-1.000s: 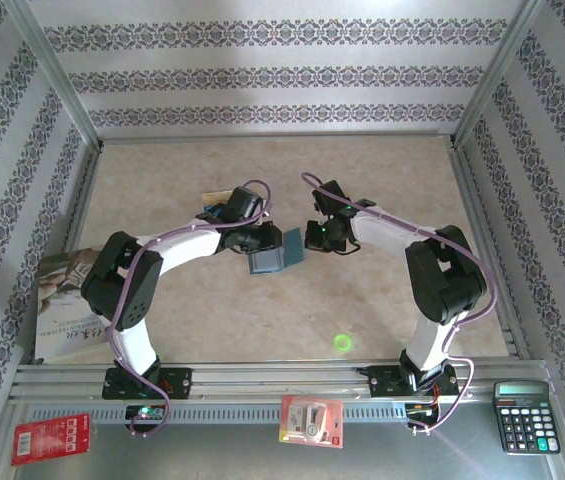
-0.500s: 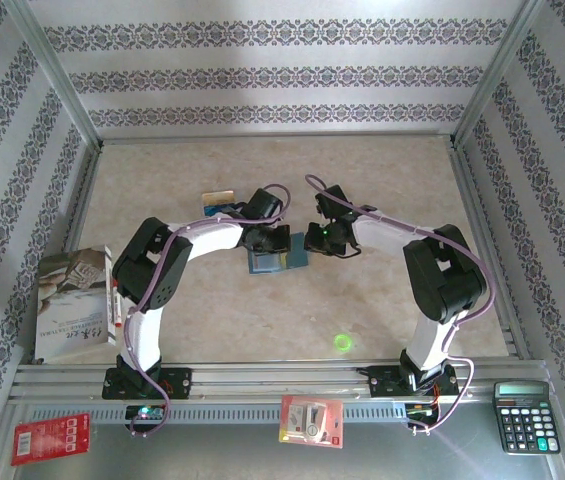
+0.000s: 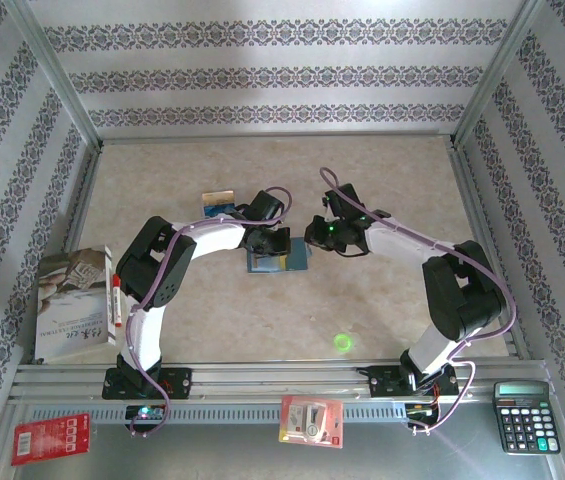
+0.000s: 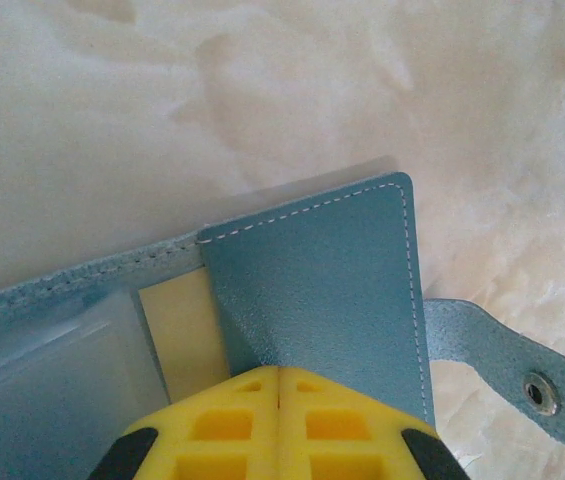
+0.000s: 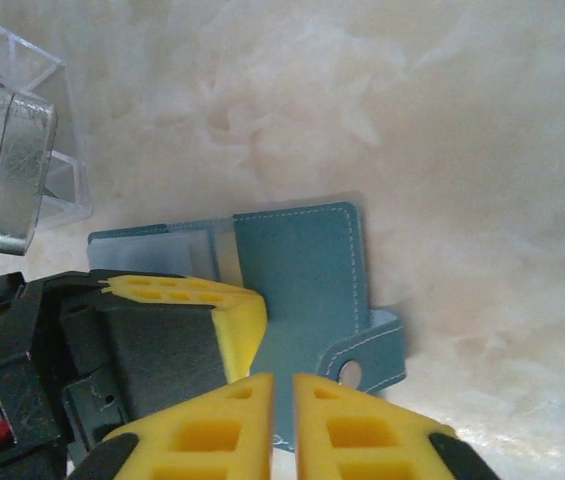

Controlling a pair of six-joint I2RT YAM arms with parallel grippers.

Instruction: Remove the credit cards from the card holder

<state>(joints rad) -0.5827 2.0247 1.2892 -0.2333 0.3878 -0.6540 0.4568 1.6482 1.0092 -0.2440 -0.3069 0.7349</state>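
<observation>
Slate-blue card holder is found opened on the marbled table, mid-field — one panel is pinched by the clenched left gripper, a tan card is seen in its sleeve, and the right gripper is placed at the snap tab, jaws nearly together, grip undeterminable.

Left tool, right tool crowd card holder; far table free.

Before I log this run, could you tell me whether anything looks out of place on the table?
Nothing looks spilled or damaged. No card lies loose on the table. The holder's cover is creased at a slant under the shut left gripper, exposing a tan card.
</observation>
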